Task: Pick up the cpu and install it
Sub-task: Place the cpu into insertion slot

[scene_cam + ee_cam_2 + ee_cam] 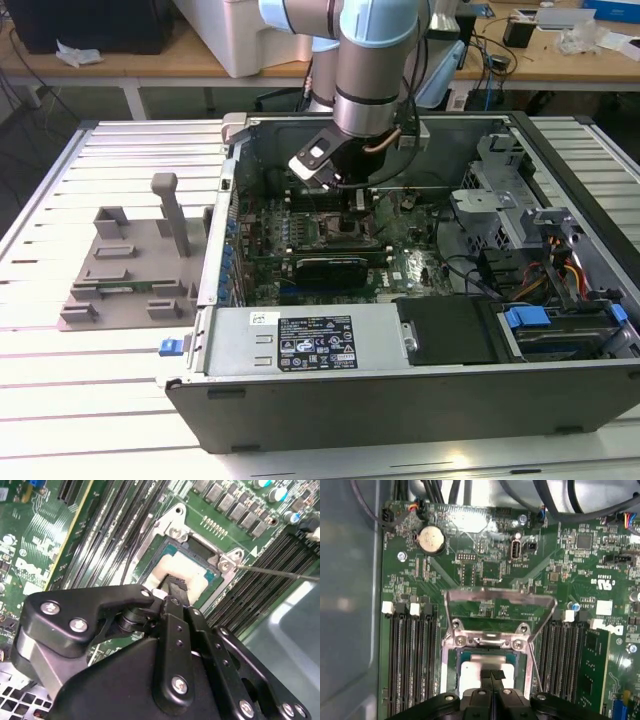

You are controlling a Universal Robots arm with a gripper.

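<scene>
Silver-grey cpu (479, 672) with a pale rim, lying flat in the socket (456, 655) directly beneath the jaws. Jaws narrow, tips pressed together, far too close to span the chip. Down at its top face in the first wrist view; cannot tell whether touching or just above.

Step, as judged: install, placing stage. Chip looks bedded in the socket but not clamped. Metal retaining frame (500, 597) standing open just beyond the jaws, thin lever wire (280, 573) free off to one side.

Any further move here likely calls for a straight vertical path with no sideways drag. Chip loose until clamped, fine contacts presumably underneath.

Containers:
- Socket: holding the cpu, square to its edges as far as visible.
- Open computer case (400, 395), all round the jaws: holding the green board (485, 570), a power supply box (300, 340), drive cages, cables. Black memory slots (410, 665) on either side of the jaws.
- Grey holder (110, 270), well apart from the jaws, outside the case on the slatted bench (80, 400): thin green strip (125, 289) lying in one of its recesses.
</scene>
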